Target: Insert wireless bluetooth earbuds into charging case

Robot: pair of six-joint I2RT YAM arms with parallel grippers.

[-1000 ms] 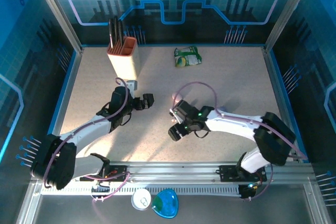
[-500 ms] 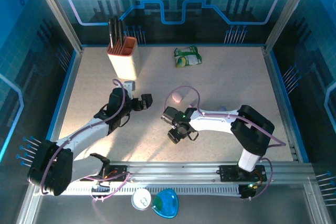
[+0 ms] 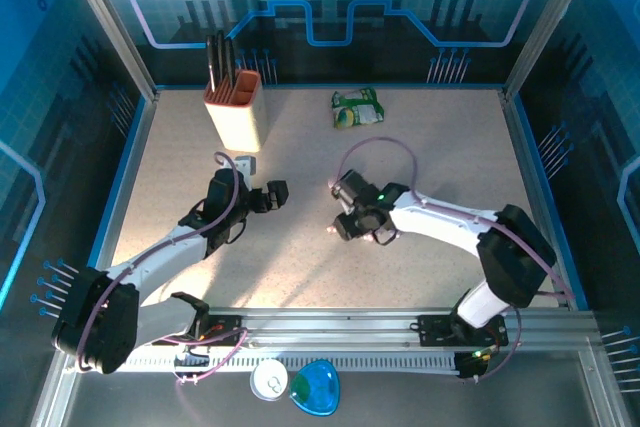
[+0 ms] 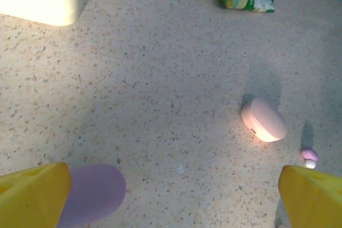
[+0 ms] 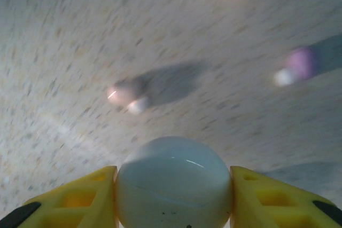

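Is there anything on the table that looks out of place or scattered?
A pink earbud and a lilac earbud lie loose on the table, outside any case. A crumpled snack packet by the far edge seems unrelated.

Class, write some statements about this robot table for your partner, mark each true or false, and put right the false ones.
1. The right pincer grips a white pebble-shaped case. True.
2. The left pincer is shut on the pale pink pebble-shaped case. False: it is open, and that case lies on the speckled table, apart from both fingers.
3. The green crumpled snack packet lies near the table's far edge. True.
4. The tall peach plastic holder lies tipped on its side. False: it stands upright, dark handles sticking up from it.
5. A tiny pale pink earbud lies loose on the table ahead of the right pincer. True.
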